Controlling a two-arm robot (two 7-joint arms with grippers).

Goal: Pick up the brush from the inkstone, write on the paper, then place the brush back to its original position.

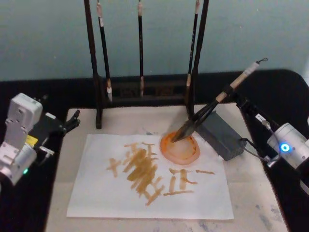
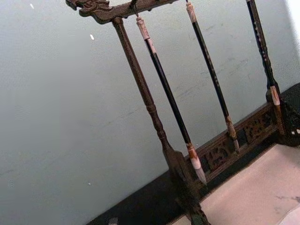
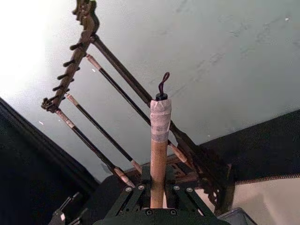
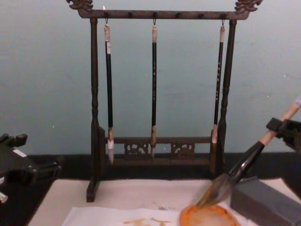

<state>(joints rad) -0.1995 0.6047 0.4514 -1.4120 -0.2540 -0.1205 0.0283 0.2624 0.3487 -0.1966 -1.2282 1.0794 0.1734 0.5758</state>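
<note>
The brush (image 1: 217, 99) is off the worktop (image 1: 48, 94) and slants steeply, its taped top with the hanging loop up and to the far right. Its bushy dark tip is down and to the left, at the far rim of a round orange dish (image 1: 182, 151). Whether the bristles touch the dish is not clear.

The right gripper (image 1: 231, 92) comes in from the right, and its jaws are clamped on the pale handle just above the black lower section. Just right of the dish, under the slanted brush, lies a grey block (image 1: 219, 133).

The dish sits on the far right part of the paper (image 1: 96, 193), which lies flat on the beige mat (image 1: 256, 193). The paper carries orange-yellow strokes across its middle.

Beyond the paper, at the far edge of the mat, stands a dark wooden stand (image 1: 94, 72). Three thin brushes (image 1: 140, 48) hang from it, tips down.

The left gripper (image 1: 72, 121) hangs at the left edge of the mat, well apart from the paper, its jaws apart and holding nothing.
</note>
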